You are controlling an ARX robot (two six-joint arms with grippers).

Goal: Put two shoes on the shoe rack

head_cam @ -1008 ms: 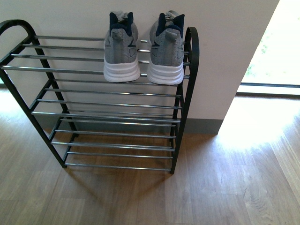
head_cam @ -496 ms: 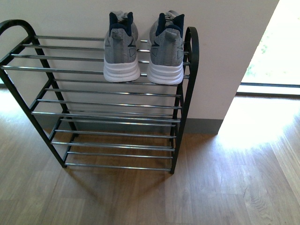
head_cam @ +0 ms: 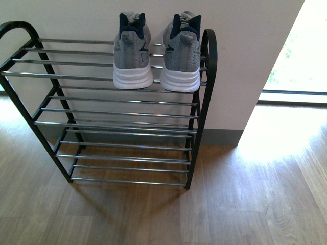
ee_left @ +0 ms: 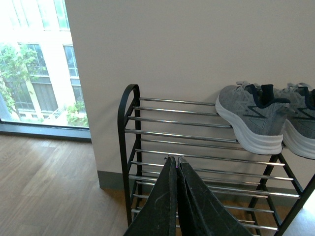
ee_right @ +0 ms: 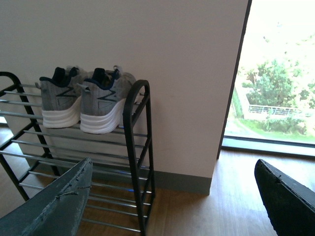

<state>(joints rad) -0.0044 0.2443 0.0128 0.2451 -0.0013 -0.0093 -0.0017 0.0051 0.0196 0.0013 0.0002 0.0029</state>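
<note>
Both sneakers on the top tier: check the seat, keep the arms clear

The pair of grey knit sneakers with white soles and navy linings [head_cam: 156,56] sits on the top tier of the open shoe rack with a thin black frame and shiny silver bars [head_cam: 76,76]. They are at the rack's right end, side by side, heels toward me and toes toward the pale wall [head_cam: 76,18]. The right-hand shoe is just beside the frame's curved end loop. Each sole spans several bars, and both shoes look level from the front and from both wrist views. The lower tiers are bare, and I see no other shoe in any view.

By my reading the placing is done, so what remains is to confirm the shoes are stable and not to disturb them. Neither arm shows in the front view. The left gripper [ee_left: 176,161] has its jaws pressed together on nothing, pointing at the rack's middle tiers, well apart from the sneakers. The right gripper [ee_right: 172,166] has its jaws spread wide and empty, aimed past the rack's end toward the wooden floor [ee_right: 216,206] and the bright window [ee_right: 280,73].

If I move at all, I'd draw both arms straight back, away from the rack. The frame looks light and a knock on its end loop could rock the bars. I'd watch the heels, since they overhang the front bar slightly and would be the first to slip
</note>
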